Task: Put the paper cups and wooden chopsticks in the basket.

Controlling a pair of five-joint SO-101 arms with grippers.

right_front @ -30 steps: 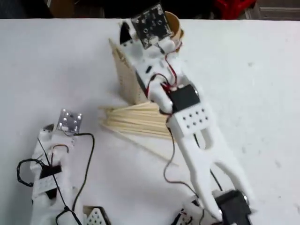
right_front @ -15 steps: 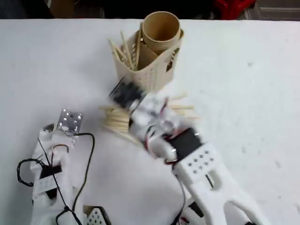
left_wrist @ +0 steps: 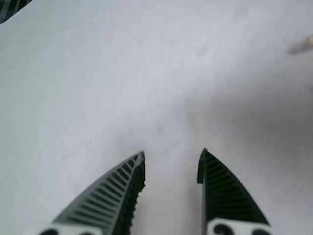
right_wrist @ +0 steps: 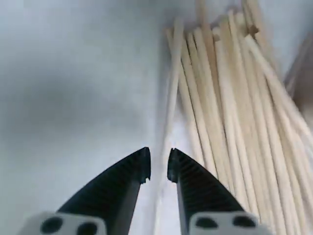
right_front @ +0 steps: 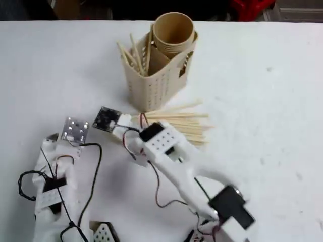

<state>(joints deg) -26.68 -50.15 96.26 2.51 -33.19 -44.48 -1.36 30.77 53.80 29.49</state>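
White tabletop (right_front: pixel 262 91), with a dark strip of room and a red object (right_front: pixel 252 7) beyond its far edge. One cream perforated plastic basket (right_front: pixel 151 88) stands upright on it. It holds one nested stack of brown paper cups (right_front: pixel 174 33) and several upright wooden chopsticks (right_front: pixel 132 54). One loose pile of wooden chopsticks (right_front: pixel 179 123), too many to count, lies on the table just beside the basket. My right gripper (right_wrist: pixel 159 169), jaws a narrow slit and empty, hangs over the pile's edge. My left gripper (left_wrist: pixel 171 164), jaws moderately apart, hangs over bare table.

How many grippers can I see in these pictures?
2. The left gripper is open above the table. The right gripper, slightly open, is at the edge of the loose wooden chopsticks lying before the basket.
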